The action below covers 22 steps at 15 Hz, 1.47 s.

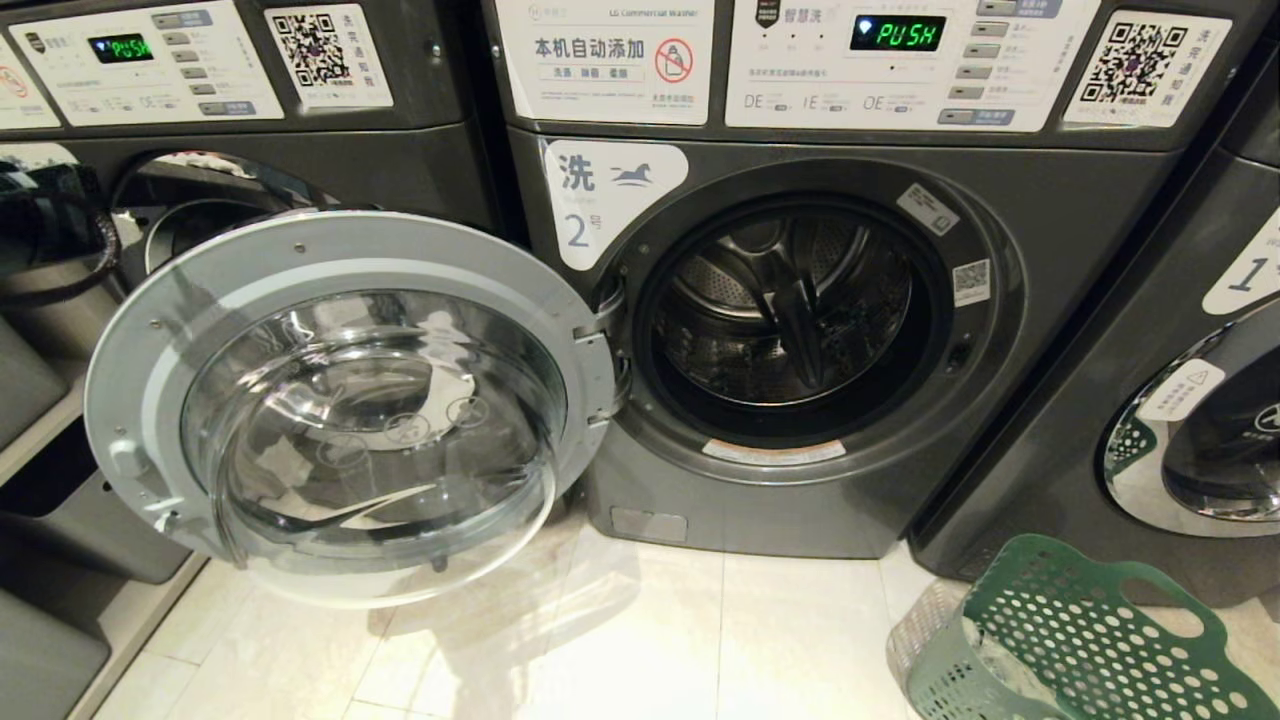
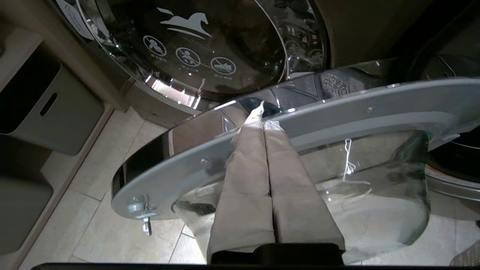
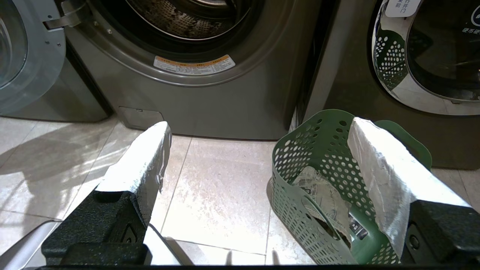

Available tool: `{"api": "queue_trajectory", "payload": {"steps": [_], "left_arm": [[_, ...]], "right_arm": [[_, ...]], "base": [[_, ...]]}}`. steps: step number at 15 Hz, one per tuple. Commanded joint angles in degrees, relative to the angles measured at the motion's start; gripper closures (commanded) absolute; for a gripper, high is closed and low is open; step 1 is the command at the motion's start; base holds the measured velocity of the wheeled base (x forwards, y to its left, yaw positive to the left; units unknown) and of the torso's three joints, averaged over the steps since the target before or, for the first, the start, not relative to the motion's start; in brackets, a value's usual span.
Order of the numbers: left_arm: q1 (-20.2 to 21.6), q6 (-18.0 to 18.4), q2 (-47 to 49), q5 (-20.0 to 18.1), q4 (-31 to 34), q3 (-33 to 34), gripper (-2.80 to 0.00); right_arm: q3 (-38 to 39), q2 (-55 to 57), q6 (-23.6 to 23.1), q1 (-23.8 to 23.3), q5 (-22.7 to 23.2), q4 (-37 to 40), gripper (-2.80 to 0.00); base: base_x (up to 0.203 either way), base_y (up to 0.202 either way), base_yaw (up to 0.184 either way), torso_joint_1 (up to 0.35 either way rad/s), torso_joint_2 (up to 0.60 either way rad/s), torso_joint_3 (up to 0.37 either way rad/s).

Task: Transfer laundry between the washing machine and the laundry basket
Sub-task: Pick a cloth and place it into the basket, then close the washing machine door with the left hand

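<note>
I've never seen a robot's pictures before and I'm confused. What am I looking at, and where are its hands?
These come from a robot's three cameras. One on its head sees the washing machine marked 2, its round door swung open, the drum looking empty. Neither arm shows there. The other cameras sit on its wrists. The left pincer is shut, holding nothing, close to the door's rim. The right pincer is wide open above the floor. Beside it stands the green laundry basket with a crumpled cloth inside.
</note>
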Motion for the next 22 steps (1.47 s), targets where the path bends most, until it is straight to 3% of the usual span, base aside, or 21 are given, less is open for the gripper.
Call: {"api": "queue_trajectory", "payload": {"steps": [1,5,9,11,14,18,22], "left_arm": [[1.02,-0.04,3.48,-0.01,-0.32,-1.38,0.00],[3.61,-0.13,14.71,-0.18,-10.96,-6.11,0.00],[4.09,-0.44,22.78,-2.33,-12.58,-16.44,0.00],[4.18,-0.81,22.73,-4.56,-9.04,-16.42,0.00],[4.10,-3.20,21.13,-7.55,2.26,-16.96,0.00],[3.58,-3.30,18.71,-7.83,6.80,-15.95,0.00],[0.78,-3.40,11.10,-8.20,10.61,-9.73,0.00]], "right_arm": [[0.00,-0.09,-0.21,0.02,-0.02,-0.03,-2.80],[0.00,-0.09,-0.03,0.02,-0.02,-0.03,-2.80],[0.00,-0.09,0.15,0.02,-0.02,-0.03,-2.80],[0.00,-0.09,0.32,0.02,-0.02,-0.03,-2.80],[0.00,-0.09,0.32,0.02,-0.02,-0.03,-2.80],[0.00,-0.09,0.41,0.02,-0.11,-0.03,-2.80],[0.00,-0.09,0.41,0.02,-0.11,-0.03,-2.80]], "base": [[0.000,0.000,0.000,0.000,0.00,0.000],[0.000,0.000,0.000,0.000,0.00,0.000],[0.000,0.000,0.000,0.000,0.00,0.000],[0.000,0.000,0.000,0.000,0.00,0.000],[0.000,0.000,0.000,0.000,0.00,0.000],[0.000,0.000,0.000,0.000,0.00,0.000],[0.000,0.000,0.000,0.000,0.00,0.000]]}}
